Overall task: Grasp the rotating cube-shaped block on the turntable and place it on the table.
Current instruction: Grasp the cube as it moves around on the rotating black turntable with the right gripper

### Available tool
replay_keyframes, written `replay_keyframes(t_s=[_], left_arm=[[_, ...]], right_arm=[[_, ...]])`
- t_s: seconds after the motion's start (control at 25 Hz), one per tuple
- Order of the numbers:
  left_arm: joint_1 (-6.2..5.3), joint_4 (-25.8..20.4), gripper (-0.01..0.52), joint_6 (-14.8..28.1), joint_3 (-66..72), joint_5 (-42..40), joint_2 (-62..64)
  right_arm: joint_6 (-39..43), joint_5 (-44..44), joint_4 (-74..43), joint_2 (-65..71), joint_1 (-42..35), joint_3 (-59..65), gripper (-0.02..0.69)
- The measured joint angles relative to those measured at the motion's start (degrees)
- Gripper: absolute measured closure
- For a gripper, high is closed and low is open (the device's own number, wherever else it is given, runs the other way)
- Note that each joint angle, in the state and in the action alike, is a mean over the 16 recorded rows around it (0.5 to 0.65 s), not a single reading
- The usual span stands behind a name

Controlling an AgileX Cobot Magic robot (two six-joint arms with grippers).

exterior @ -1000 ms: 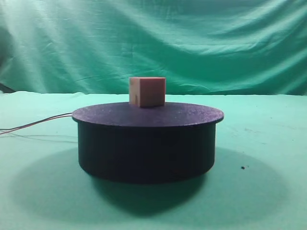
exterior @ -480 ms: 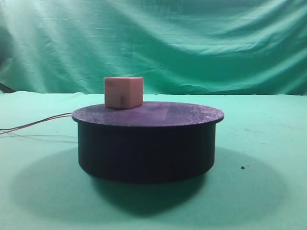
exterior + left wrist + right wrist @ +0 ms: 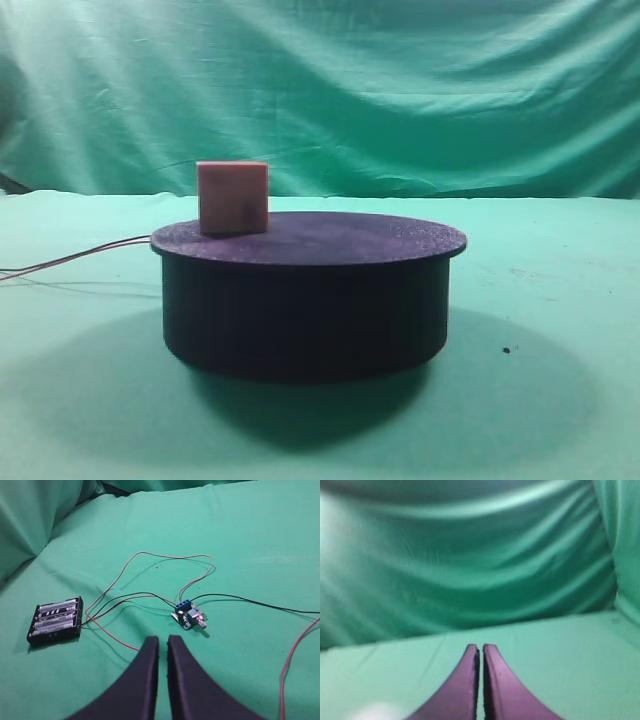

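Note:
The salmon-pink cube-shaped block [image 3: 232,198] sits upright near the left rim of the black turntable [image 3: 305,300], which stands on the green table [image 3: 560,400]. Neither gripper shows in the exterior high view. My left gripper [image 3: 163,641] is shut and empty above the green cloth, near a small circuit board. My right gripper [image 3: 481,649] is shut and empty, facing the green backdrop. The block and turntable do not show in either wrist view.
Thin wires [image 3: 70,262] run left from the turntable's side. In the left wrist view a black battery holder [image 3: 55,621] and a small blue circuit board [image 3: 189,616] lie on the cloth, joined by red and black wires [image 3: 150,560]. Draped green backdrop [image 3: 320,90] behind.
The block has travelled with the turntable from the middle of the disc's far edge to its left rim, turning as it went. No gripper has entered the exterior high view.

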Motion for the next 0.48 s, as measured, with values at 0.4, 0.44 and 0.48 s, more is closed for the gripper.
replay_keyframes(t_s=[0.4, 0.44, 0.48], left_arm=[[0.0, 0.0, 0.514, 0.0, 0.0, 0.0, 0.0], [0.0, 0.0, 0.514, 0.0, 0.0, 0.0, 0.0], [0.0, 0.0, 0.514, 0.0, 0.0, 0.0, 0.0]], right_arm=[[-4.14, 6.26, 1.36, 19.24, 7.36, -2.59, 0.665], [-4.3, 6.63, 1.33, 21.19, 8.86, -3.23, 0.665], [-4.25, 6.98, 1.21, 23.17, 10.49, -3.99, 0.665]])
